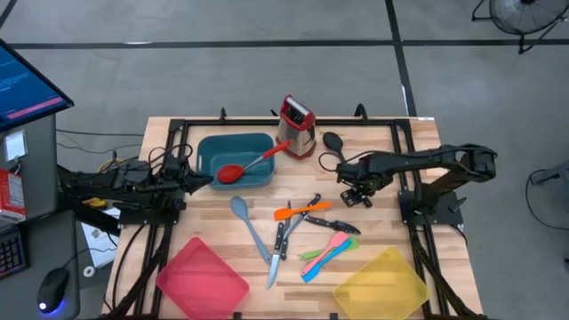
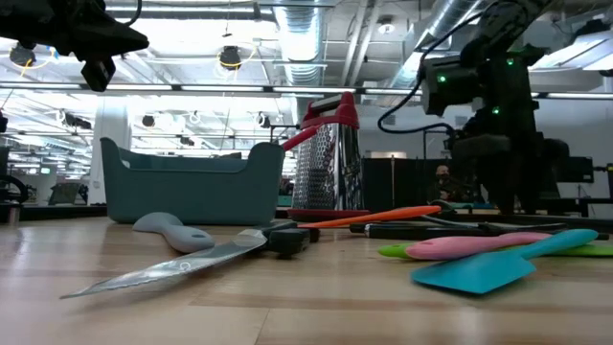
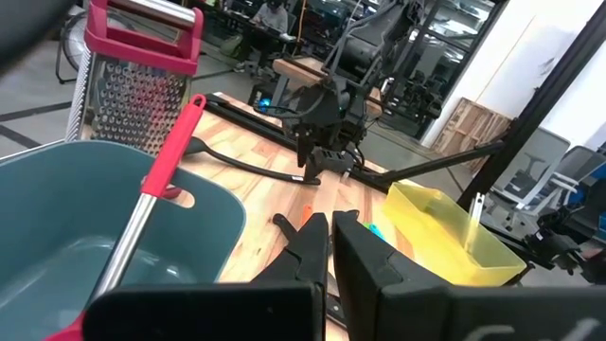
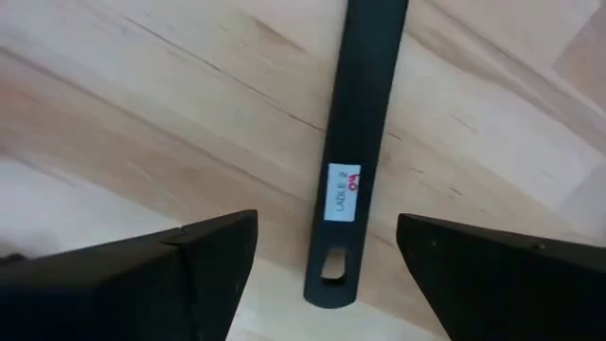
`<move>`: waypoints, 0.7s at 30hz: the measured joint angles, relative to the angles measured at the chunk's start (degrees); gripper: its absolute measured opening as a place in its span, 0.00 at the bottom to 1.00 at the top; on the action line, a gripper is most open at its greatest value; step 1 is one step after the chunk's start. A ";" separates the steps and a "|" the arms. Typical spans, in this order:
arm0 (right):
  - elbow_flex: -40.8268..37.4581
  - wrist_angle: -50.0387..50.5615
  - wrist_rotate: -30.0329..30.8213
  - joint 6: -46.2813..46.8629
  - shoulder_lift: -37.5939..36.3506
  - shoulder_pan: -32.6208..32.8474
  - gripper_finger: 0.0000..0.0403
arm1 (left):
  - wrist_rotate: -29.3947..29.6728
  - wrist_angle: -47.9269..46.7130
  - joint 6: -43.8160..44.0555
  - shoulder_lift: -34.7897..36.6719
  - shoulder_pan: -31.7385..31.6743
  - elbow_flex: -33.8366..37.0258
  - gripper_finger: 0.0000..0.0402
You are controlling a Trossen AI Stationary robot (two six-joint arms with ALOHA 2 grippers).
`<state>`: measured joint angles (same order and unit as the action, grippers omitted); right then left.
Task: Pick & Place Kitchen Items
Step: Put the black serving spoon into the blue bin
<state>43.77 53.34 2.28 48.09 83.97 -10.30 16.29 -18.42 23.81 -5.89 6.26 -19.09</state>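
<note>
Around me: grey floor [image 1: 267, 71] with dark seams, monitor [image 1: 27, 84] left of table, ceiling ducts [image 2: 306, 29] lit overhead.

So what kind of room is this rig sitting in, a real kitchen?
Probably not: it looks like a lab or workshop. Exposed ceiling ducts, a computer monitor beside the wooden table, and a bare concrete floor suggest it.

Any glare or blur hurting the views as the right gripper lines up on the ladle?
Right wrist view: black ladle handle sharp, label readable, open right gripper fingers soft. Low view: bright ceiling lights backlight the grater; near knife blurred. High view: even light.
</note>
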 joint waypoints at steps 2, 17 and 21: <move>-0.02 0.23 1.59 -0.01 1.39 0.66 0.66 | 0.00 -0.02 0.16 0.00 0.00 0.00 0.00; 0.15 -2.13 -2.03 -3.02 8.39 0.72 0.45 | 0.00 -0.06 0.21 -0.15 -0.02 0.00 0.00; 0.15 -2.69 -3.94 -3.54 8.45 0.21 0.27 | -0.02 -0.25 0.23 -0.28 0.00 0.09 0.00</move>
<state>43.92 50.65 -1.66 44.56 92.42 -10.09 16.28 -18.66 24.05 -6.17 6.26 -19.00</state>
